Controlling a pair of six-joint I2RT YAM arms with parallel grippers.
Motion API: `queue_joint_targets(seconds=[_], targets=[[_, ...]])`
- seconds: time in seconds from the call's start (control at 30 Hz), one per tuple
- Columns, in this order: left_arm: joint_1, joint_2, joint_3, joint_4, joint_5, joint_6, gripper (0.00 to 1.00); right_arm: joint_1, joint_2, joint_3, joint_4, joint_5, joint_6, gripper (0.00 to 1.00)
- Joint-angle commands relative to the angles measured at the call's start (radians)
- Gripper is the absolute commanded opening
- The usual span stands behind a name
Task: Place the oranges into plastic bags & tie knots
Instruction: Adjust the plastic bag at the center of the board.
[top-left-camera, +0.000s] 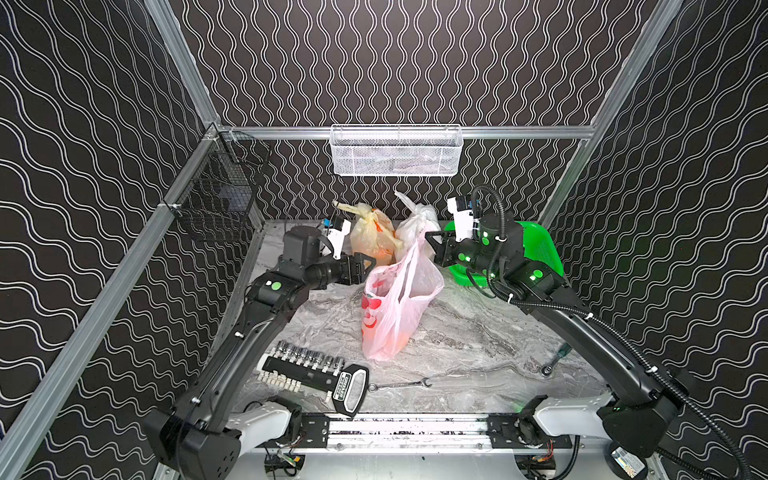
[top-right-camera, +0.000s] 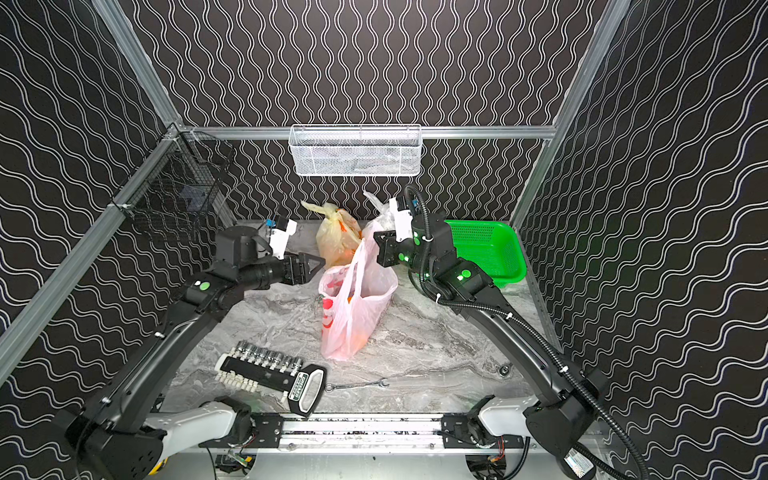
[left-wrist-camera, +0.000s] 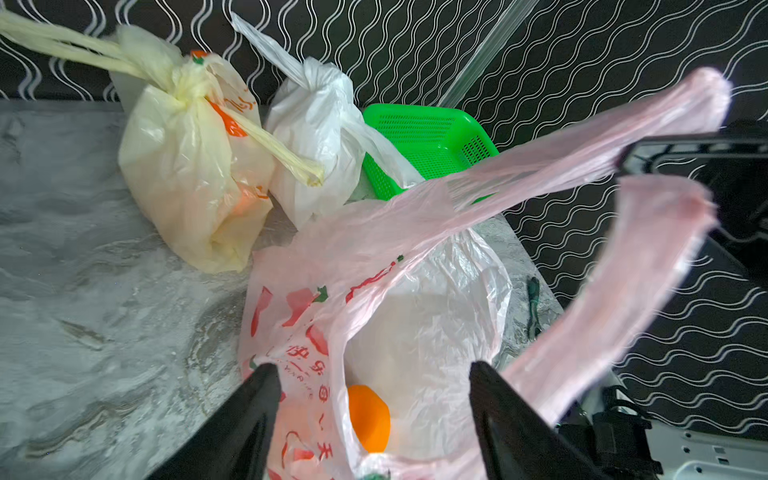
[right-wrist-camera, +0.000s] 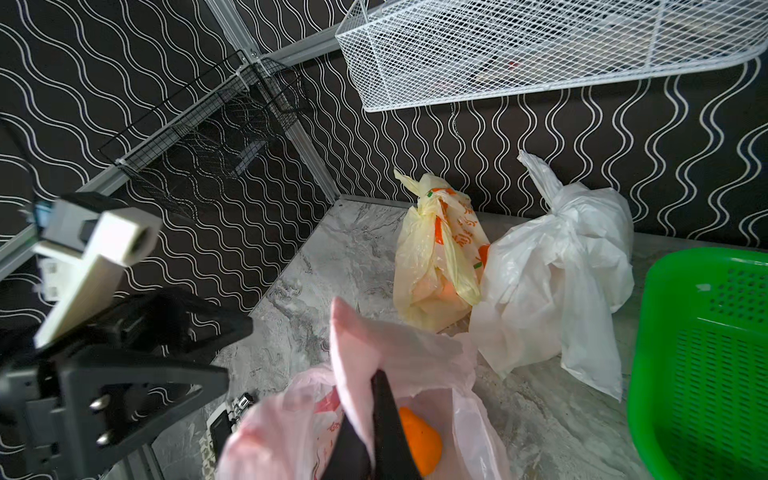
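the right jaws are pinching a handle of the pink bag, sitting on the bench with an orange inside. the left jaws are gaping, so the free handle risks sagging away.

Bright, even overhead light gives you soft shadows. Motion blur smears the pink bag handles in your left wrist view; top views bow at the edges.

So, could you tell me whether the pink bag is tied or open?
Open: the pink bag gapes, an orange shows inside, its handles unknotted.
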Motion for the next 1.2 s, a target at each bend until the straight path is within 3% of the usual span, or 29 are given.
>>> queue_joint_targets(seconds=[0.0,0.1,0.33,0.53,0.57,0.7,0.73,0.8,0.87,1.03,1.17], targets=[[-0.118,-0.038,0.028,-0.064,-0.082,0.059,0.87,-0.003,-0.001,0.009,-0.012,0.017,0.019,0.00],[-0.265,-0.062,0.011,-0.036,-0.172,0.061,0.99,-0.022,0.000,0.011,-0.011,-0.006,0.044,0.00],[-0.449,0.008,-0.011,0.047,-0.331,0.041,0.99,-0.054,-0.008,-0.008,0.019,-0.084,0.091,0.00],[-0.528,0.091,-0.009,0.063,-0.461,0.041,0.99,-0.058,-0.012,-0.019,0.018,-0.091,0.103,0.00],[-0.530,0.101,-0.004,0.057,-0.476,0.041,0.96,-0.058,-0.015,-0.022,0.017,-0.085,0.102,0.00],[-0.532,0.110,0.028,0.031,-0.492,0.044,0.35,-0.058,-0.044,-0.035,-0.006,0.005,0.079,0.00],[-0.530,0.107,0.040,0.021,-0.494,0.051,0.23,-0.058,-0.059,-0.041,-0.013,0.044,0.067,0.00],[-0.529,0.102,0.064,0.002,-0.488,0.075,0.09,-0.058,-0.096,-0.055,-0.016,0.080,0.029,0.00],[-0.519,0.104,0.087,-0.013,-0.455,0.097,0.00,-0.058,-0.139,-0.069,-0.008,0.077,-0.013,0.00],[-0.406,0.129,0.122,-0.006,-0.254,0.107,0.00,-0.058,-0.212,-0.074,-0.018,0.090,-0.055,0.00],[-0.294,0.163,0.163,0.016,-0.101,0.119,0.00,-0.058,-0.247,-0.066,-0.013,-0.004,-0.082,0.00]])
